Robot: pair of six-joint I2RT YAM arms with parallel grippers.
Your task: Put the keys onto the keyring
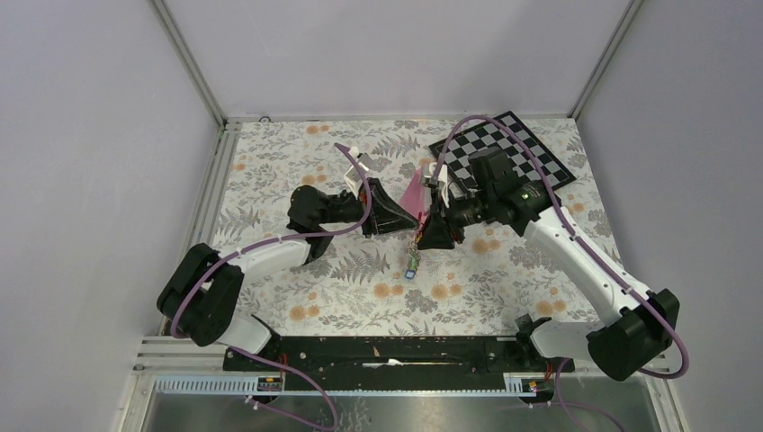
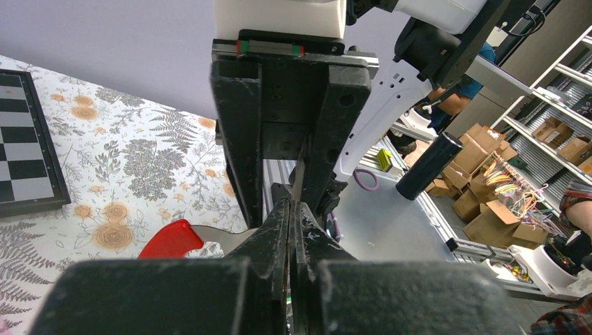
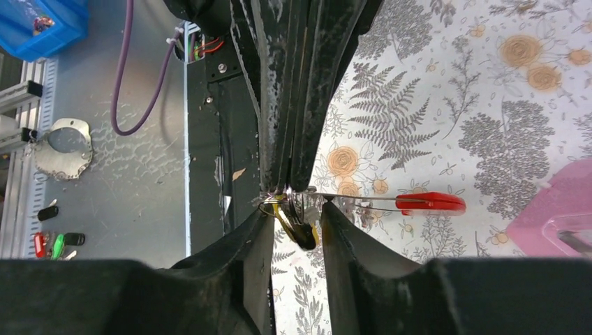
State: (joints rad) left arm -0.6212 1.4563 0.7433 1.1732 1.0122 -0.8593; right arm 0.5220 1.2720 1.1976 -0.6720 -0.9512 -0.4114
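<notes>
Keyring (image 3: 429,203) sits mid-table between the two grippers, its red bar pointing toward the pink pyramid (image 1: 412,193) and its shadow on the flowered table (image 1: 315,288) below. Left gripper (image 2: 290,209): fingers pressed together, tips closed on the ring's thin wire end. Red bar shows just left of them in the left wrist view. Right gripper (image 3: 297,223): fingers a narrow gap apart, the keys (image 3: 301,234) in that gap. Cannot tell whether they clamp. Keys hang just near of both grippers. Chessboard (image 1: 504,153) far right.
</notes>
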